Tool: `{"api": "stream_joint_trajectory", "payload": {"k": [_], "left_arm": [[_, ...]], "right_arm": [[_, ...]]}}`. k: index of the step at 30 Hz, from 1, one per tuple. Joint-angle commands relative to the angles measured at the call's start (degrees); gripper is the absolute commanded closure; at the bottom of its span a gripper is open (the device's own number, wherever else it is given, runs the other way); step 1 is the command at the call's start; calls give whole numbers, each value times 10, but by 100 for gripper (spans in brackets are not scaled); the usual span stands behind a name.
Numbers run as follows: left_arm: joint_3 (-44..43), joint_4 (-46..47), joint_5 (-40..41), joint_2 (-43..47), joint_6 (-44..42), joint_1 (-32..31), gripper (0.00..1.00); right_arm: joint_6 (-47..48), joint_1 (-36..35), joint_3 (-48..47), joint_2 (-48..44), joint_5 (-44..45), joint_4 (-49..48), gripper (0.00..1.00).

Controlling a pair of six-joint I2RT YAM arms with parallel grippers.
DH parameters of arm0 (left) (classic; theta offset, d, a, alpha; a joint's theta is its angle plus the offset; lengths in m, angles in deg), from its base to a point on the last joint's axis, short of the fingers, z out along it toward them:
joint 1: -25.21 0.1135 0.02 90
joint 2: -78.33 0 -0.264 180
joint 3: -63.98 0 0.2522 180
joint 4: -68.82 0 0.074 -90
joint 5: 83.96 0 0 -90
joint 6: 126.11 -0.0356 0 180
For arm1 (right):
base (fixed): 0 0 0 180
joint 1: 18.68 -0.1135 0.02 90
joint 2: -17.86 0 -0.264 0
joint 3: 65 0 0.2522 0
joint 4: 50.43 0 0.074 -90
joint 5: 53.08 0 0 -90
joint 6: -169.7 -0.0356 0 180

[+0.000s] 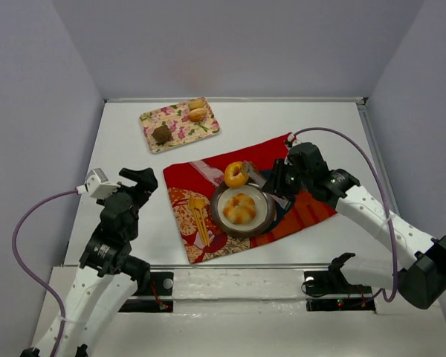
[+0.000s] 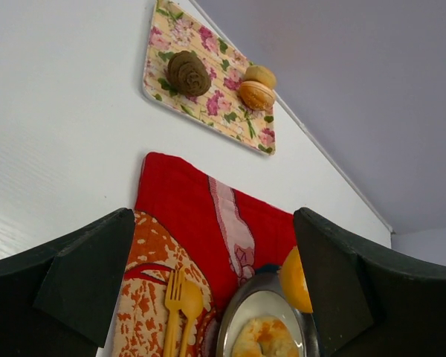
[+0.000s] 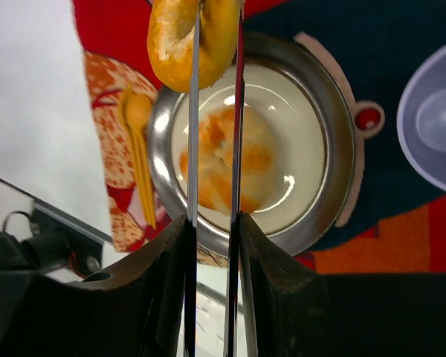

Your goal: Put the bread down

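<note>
We see the right gripper [image 1: 250, 177] clamped on the ring bread [image 1: 236, 175], at 12 o'clock of the plate [image 1: 218, 217] rim. A bun [image 1: 240, 209] lies in the plate. At 9 o'clock of the cloth [image 1: 201, 169], the left gripper [image 2: 212, 253] is spread wide, holding nothing.

I see matching pair: white-and-black left arm [image 1: 108, 245], white-and-black right arm [image 1: 372, 212]; tubular white links, bulky black joint housings. Thin purple cable [image 1: 16, 238] loops off each wrist. White boxy camera block [image 1: 97, 182] on left wrist. On left gripper [image 2: 214, 253]: matte black wedge fingers [image 2: 82, 275]. On right gripper [image 3: 217, 44]: black bodies, thin shiny metal blades [image 3: 194, 149].
</note>
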Motion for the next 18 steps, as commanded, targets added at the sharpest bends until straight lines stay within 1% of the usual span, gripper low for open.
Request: {"api": "stream_joint_trajectory", "payload": {"k": [1, 11, 18], "left_arm": [[2, 23, 21, -14, 7, -1, 1], [0, 30, 22, -36, 6, -1, 1], [2, 37, 20, -42, 4, -1, 1]], "right_arm": [[33, 0, 15, -3, -23, 45, 93], [71, 0, 10, 9, -27, 67, 93], [88, 0, -7, -6, -82, 62, 93]]}}
